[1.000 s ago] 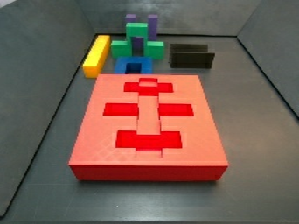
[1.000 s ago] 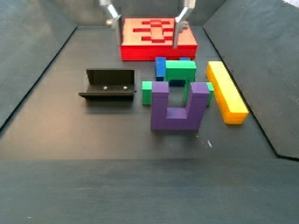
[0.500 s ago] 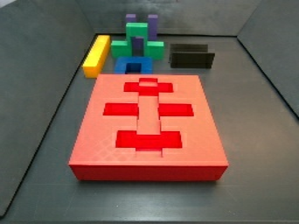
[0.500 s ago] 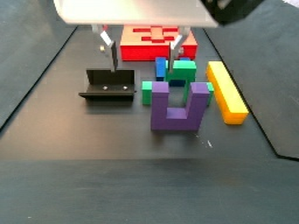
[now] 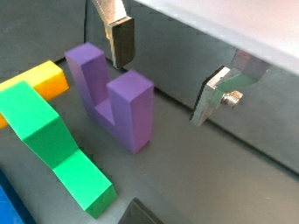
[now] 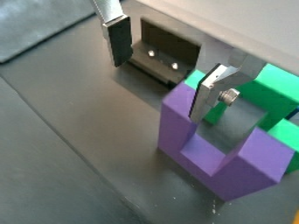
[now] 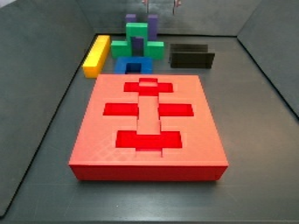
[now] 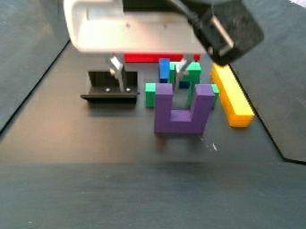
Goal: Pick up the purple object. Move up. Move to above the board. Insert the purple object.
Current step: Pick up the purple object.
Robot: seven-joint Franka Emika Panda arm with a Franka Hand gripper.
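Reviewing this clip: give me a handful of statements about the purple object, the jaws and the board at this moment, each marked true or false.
1. The purple object stands on the floor, prongs up. True.
2. The gripper has its jaws shut on the purple object. False: they are open, nothing between them.
3. The purple object sits in a recess of the board. False: it is off the board, beside the green block.
4. The fixture stands apart from the purple object. True.

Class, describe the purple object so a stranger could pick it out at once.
Beyond the far end of the red board stands a cluster of blocks. The purple object is at its far edge, below the open gripper. Unlike its green neighbour, it is U-shaped, prongs up.
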